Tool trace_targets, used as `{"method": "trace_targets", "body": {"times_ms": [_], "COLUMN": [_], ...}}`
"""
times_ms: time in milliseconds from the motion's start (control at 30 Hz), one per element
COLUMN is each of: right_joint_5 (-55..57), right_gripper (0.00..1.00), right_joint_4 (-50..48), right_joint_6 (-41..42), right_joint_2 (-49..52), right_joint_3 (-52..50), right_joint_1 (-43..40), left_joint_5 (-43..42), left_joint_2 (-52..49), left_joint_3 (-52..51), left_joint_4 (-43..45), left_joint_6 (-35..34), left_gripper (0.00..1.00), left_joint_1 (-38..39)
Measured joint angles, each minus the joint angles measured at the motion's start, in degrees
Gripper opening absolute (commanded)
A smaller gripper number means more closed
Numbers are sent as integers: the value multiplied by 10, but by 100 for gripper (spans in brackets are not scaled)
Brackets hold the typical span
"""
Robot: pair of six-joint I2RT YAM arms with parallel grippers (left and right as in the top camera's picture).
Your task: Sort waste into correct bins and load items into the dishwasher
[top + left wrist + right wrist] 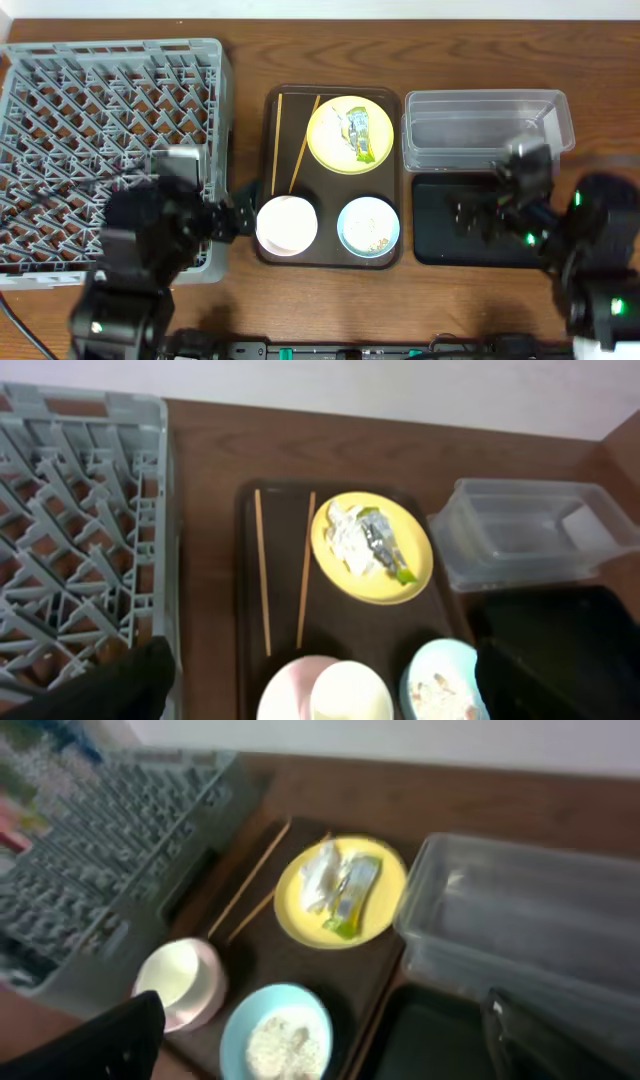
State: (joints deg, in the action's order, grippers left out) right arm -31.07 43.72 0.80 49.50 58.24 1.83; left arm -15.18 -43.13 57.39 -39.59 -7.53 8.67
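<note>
A yellow plate [325,140] on the brown tray holds crumpled white tissue [350,124] and a yellow-green wrapper [365,142]. Two chopsticks [278,140] lie to its left. A white bowl [287,224] and a light-blue bowl [368,226] with beige crumbs [285,1045] sit at the tray's front. The grey dish rack [100,110] is at the left. The clear tub [485,128] and the black tray [440,235] are at the right. My left gripper [233,220] is open and empty beside the white bowl. My right gripper [468,214] is open and empty over the black tray.
The brown serving tray [330,190] lies between the rack and the bins. Both arms' dark bodies fill the front corners of the table. Bare wooden table shows behind the tray and along the front edge.
</note>
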Motion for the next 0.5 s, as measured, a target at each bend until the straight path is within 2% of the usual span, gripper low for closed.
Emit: {"method": "trace_targets", "body": {"times_ms": [267,367,500], "right_joint_5": [-92,-97,-31], "right_gripper": [99,99,99], "right_joint_4": [7,9,39], "right_joint_6": [3,3,9], "right_joint_2": [104,150,230], "right_joint_3": [36,41,81], "right_joint_1": [8,48,135], "left_joint_5": [-58,-71,-76], "left_joint_2": [-13,-14,-14], "left_joint_3": [25,25,25], "left_joint_4": [-34,-34,-31], "left_joint_6": [0,0,0], "left_gripper": [96,96,96], "left_joint_1": [0,0,0]}}
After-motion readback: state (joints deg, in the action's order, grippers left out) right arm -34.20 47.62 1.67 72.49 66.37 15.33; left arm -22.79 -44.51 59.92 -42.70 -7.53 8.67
